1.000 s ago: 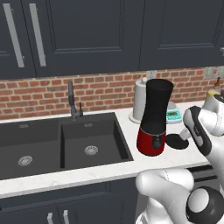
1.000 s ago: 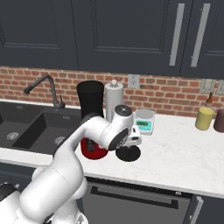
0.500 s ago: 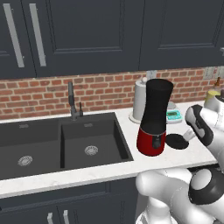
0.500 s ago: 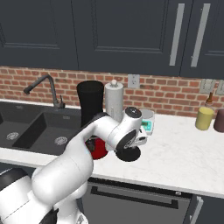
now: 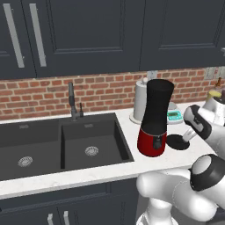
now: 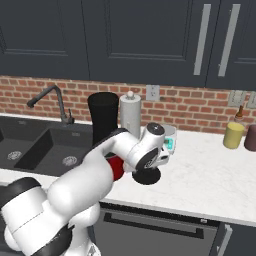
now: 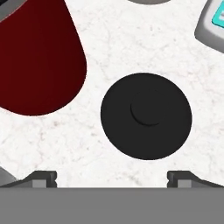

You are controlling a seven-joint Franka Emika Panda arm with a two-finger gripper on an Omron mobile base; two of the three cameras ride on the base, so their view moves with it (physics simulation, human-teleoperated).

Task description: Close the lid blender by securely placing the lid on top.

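I hang over the white marble worktop point(image 7: 109, 43) with my fingers point(image 7: 112, 177) spread wide, their two dark tips showing well apart at the bottom of the hand view, and nothing between them. Directly below me lies the lid point(image 7: 146, 116), a flat black disc with a small round raised centre, flat on the worktop and untouched. In the left base view the lid point(image 5: 177, 141) sits just to the right of the blender point(image 5: 154, 117), near it but apart.

The blender's red base point(image 7: 37, 61) bulges beside the lid in the hand view. Its tall black jar point(image 6: 103, 119) stands upright with an open mouth; I cannot tell from here whether anything is inside it. Behind it stands a white paper-towel roll point(image 6: 130, 115), and beside that a small grey scale point(image 5: 174, 115) with a teal display, whose digits are too small to read.

The double black sink point(image 5: 61, 143) holds nothing but its drains. A yellow jar point(image 6: 232, 135) stands by the brick wall at the far right.
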